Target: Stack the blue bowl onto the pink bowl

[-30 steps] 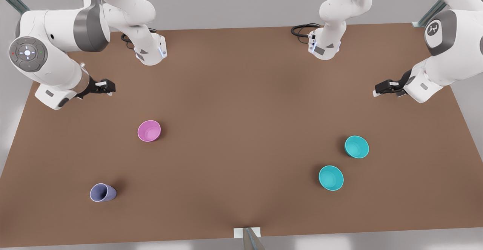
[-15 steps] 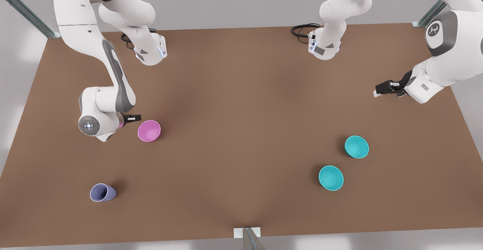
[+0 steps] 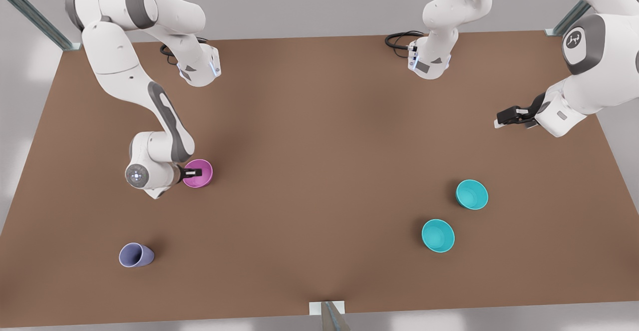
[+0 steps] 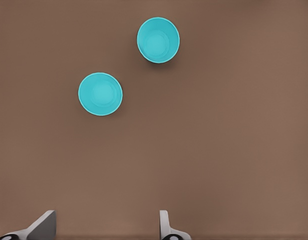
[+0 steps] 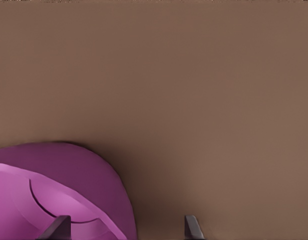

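two turquoise bowls upright on the brown table (image 3: pixel 319 121) toward the front view's right, near each other but apart: one bowl (image 3: pixel 438 235) closer to the near edge, the other bowl (image 3: pixel 472 194) just behind it. pink bowl (image 3: pixel 199 173) well apart on the front view's left, upright, with the right gripper (image 3: pixel 195 173) low over its rim, fingers spread, one inside the bowl (image 5: pixel 59 226) and one outside. left gripper (image 3: pixel 505 120) waiting high at the far right, fingers (image 4: pixel 164 222) parted, grasping nothing. lavender cup (image 3: pixel 135 255) near the front-left corner.
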Available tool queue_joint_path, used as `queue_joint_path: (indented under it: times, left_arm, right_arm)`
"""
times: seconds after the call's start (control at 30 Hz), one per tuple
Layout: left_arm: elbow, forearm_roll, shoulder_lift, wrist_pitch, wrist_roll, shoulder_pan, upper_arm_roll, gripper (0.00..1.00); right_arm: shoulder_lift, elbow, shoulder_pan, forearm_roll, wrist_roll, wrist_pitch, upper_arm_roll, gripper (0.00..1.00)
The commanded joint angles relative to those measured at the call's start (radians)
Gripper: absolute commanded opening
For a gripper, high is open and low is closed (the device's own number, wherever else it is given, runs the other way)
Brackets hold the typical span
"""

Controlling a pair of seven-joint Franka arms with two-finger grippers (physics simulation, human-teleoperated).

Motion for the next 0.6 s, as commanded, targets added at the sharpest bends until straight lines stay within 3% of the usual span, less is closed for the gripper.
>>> queue_joint_path:
  times: [0.0, 0.03, 0.07, 0.27, 0.33, 0.4, 0.57]
  left_arm:
    - [0.001, 0.0, -0.001, -0.003, 0.0, 0.001, -0.002, 1.0]
    - [0.0, 0.0, -0.001, -0.003, 0.0, 0.001, -0.002, 1.0]
    - [-0.002, 0.0, 0.001, -0.003, 0.0, 0.001, -0.002, 1.0]
    - [0.001, 0.0, 0.004, 0.0, 0.002, 0.018, -0.005, 1.0]
    - [0.001, 0.0, 0.006, 0.0, 0.003, 0.027, -0.002, 1.0]
    - [0.001, 0.0, 0.006, 0.0, 0.003, 0.03, 0.0, 1.0]
    - [0.001, 0.0, 0.024, 0.002, 0.002, 0.031, 0.0, 1.0]
  right_arm:
    - [0.002, 0.0, 0.0, 0.004, -0.008, 0.043, 0.0, 0.38]
    - [-0.001, 0.002, 0.0, 0.004, -0.008, 0.04, 0.0, 0.24]
    - [-0.007, 0.002, 0.0, 0.004, -0.008, 0.034, 0.002, 0.21]
    - [-0.023, 0.017, 0.0, 0.002, -0.013, 0.008, 0.008, 0.21]
    - [-0.04, 0.037, 0.0, 0.027, -0.002, -0.001, 0.066, 0.21]
    - [-0.037, 0.08, 0.018, 0.048, 0.108, -0.004, 0.181, 0.21]
    - [0.09, 0.339, 0.366, 0.191, 0.587, -0.004, 0.198, 0.21]
